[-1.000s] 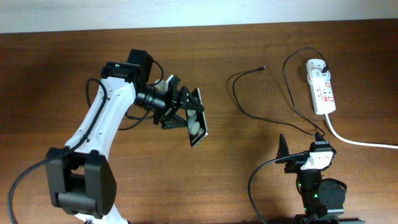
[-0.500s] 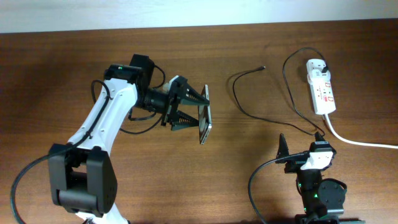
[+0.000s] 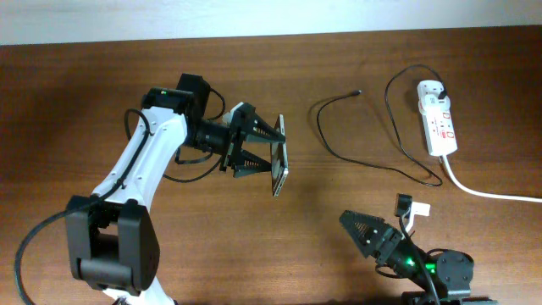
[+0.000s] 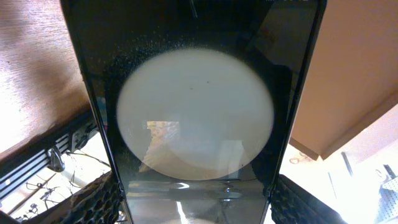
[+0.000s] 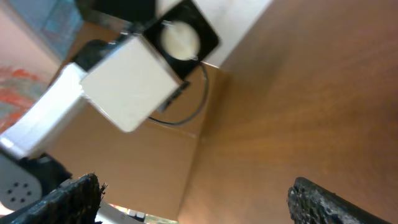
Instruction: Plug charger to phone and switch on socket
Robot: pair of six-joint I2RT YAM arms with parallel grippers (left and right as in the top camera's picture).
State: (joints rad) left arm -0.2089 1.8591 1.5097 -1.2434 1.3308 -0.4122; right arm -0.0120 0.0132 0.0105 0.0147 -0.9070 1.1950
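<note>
Presently, left gripper [image 3: 269, 149]: jaws clamped on phone [image 3: 279, 180], held on edge, likely presenting its port.
Right gripper [image 3: 356, 224]: jaws wide, empty, free to fetch charger [image 3: 356, 93].

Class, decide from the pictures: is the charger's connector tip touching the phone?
Apart. The overhead view shows the connector tip lying on the table, bare wood between it and the phone in the left gripper.

Your three views
Overhead looks straight down on the whole table [image 3: 322, 51]; left wrist sits close against the phone [image 4: 193, 118], also seen overhead; right wrist looks low and tilted across that table.
</note>
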